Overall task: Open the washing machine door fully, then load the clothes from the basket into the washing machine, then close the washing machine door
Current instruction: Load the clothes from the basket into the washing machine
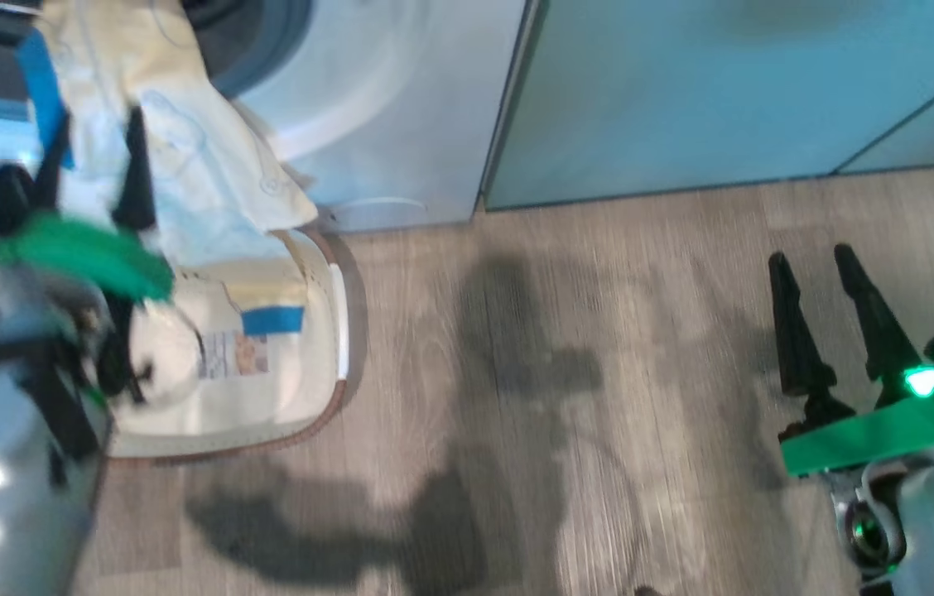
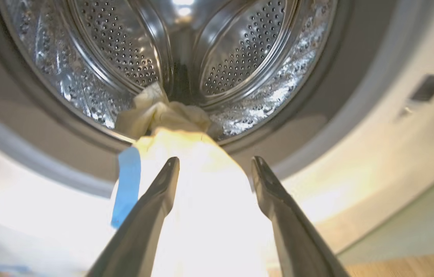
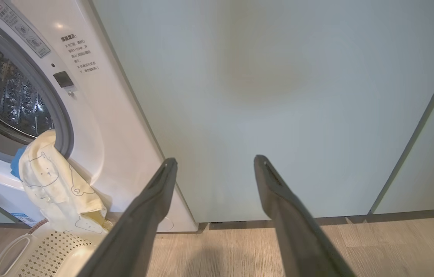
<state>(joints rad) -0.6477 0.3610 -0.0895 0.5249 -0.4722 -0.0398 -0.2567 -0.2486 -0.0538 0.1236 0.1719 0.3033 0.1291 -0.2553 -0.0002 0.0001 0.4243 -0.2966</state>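
Basket [image 1: 326,356] partly beneath blurred clothes [image 1: 210,165]

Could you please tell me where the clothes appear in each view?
Head view: clothes upper left, draped from the washing machine.
Left wrist view: clothes centre, between the left gripper's fingers.
Right wrist view: clothes lower left, above the basket.
Shared landmark: grey drum ring.
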